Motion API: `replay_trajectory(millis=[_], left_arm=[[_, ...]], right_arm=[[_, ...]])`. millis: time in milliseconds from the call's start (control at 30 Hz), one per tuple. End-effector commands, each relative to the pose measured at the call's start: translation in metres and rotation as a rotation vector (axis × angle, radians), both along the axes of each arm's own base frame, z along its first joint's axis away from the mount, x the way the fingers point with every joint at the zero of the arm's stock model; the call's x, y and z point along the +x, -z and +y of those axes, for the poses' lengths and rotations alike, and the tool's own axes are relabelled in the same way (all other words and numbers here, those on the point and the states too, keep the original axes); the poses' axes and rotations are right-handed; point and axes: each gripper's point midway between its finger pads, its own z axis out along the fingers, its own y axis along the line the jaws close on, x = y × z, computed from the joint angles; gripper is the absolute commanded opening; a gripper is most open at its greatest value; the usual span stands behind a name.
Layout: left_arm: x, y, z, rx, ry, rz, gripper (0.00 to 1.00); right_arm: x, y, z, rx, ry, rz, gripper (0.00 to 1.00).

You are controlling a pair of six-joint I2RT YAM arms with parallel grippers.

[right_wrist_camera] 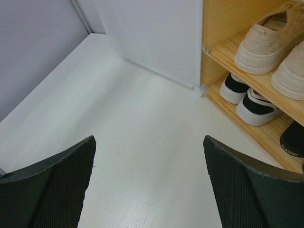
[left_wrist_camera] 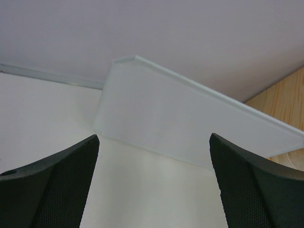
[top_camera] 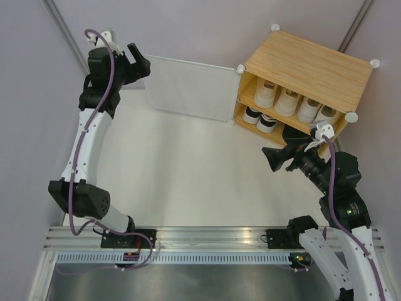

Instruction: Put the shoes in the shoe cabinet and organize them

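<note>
The right gripper (right_wrist_camera: pixel 148 142) is held spread wide and empty over the smooth white table (right_wrist_camera: pixel 142 109). Ahead to its right, soft cream shoes (right_wrist_camera: pixel 266 42) are kept on the upper shelf (right_wrist_camera: pixel 225 52) of the wooden shoe cabinet (top_camera: pixel 307 63), with black-trimmed white shoes (right_wrist_camera: pixel 254 107) below. The left gripper (left_wrist_camera: pixel 154 137), also spread wide, is pointed at the flat frosted door (left_wrist_camera: pixel 190 123) just ahead.

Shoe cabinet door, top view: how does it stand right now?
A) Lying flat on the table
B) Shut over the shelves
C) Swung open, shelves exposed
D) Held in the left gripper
C: the door stands upright, swung out from the shoe cabinet toward the left arm's side, and the shoes on the shelves show in the open front.
</note>
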Motion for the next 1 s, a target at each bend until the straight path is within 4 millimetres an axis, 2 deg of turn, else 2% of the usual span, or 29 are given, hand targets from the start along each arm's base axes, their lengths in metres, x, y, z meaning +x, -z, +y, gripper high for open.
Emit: replay_trajectory(millis=[0,67,100,167,233,300,333,400,433,467,500,533,567,633,733,967], left_arm=[[0.037,-0.051,-0.001,0.037,0.002,-0.242,1.0],[0.051,-0.051,0.003,0.053,-0.005,-0.27,1.0],[0.063,-0.041,-0.001,0.054,0.018,-0.262,1.0],[0.075,-0.048,0.004,0.058,0.028,-0.303,1.0],[0.097,-0.031,0.014,0.058,0.018,-0.287,1.0],[0.11,-0.03,0.02,0.056,0.01,-0.298,1.0],[0.122,-0.02,0.025,0.054,0.007,-0.295,1.0],[0.132,-0.024,0.026,0.039,0.019,-0.334,1.0],[0.143,-0.011,0.028,0.018,0.019,-0.316,1.0],[0.147,-0.019,0.025,0.005,0.035,-0.337,1.0],[0.153,-0.016,0.043,-0.021,0.01,-0.331,1.0],[0.163,-0.005,0.049,-0.035,0.009,-0.314,1.0],[0.166,-0.013,0.046,-0.054,0.041,-0.332,1.0],[0.173,-0.011,0.049,-0.114,0.059,-0.323,1.0],[0.18,-0.001,0.042,-0.186,0.125,-0.297,0.97],[0.166,0.015,0.014,-0.244,0.292,-0.219,0.93]], right_arm=[[-0.008,-0.008,0.014,0.003,-0.099,-0.067,0.97],[-0.009,-0.002,0.017,0.002,-0.115,-0.06,0.97],[-0.01,0.0,0.018,0.0,-0.122,-0.056,0.97],[-0.011,0.005,0.02,-0.004,-0.14,-0.051,0.97],[-0.01,0.008,0.022,-0.005,-0.152,-0.044,0.97],[-0.007,0.015,0.024,-0.004,-0.158,-0.026,0.96],[-0.005,0.019,0.026,-0.005,-0.169,-0.011,0.97],[-0.004,0.025,0.029,-0.003,-0.185,0.01,0.97],[-0.002,0.028,0.031,0.0,-0.189,0.023,0.97],[-0.001,0.032,0.031,-0.001,-0.194,0.034,0.96],[0.0,0.033,0.032,0.001,-0.194,0.039,0.97],[0.001,0.036,0.032,-0.001,-0.194,0.046,0.96],[0.003,0.038,0.032,-0.001,-0.192,0.05,0.96],[0.005,0.042,0.033,0.003,-0.191,0.064,0.96],[0.008,0.043,0.035,0.009,-0.197,0.068,0.96],[0.007,0.045,0.036,0.026,-0.198,0.074,0.96]])
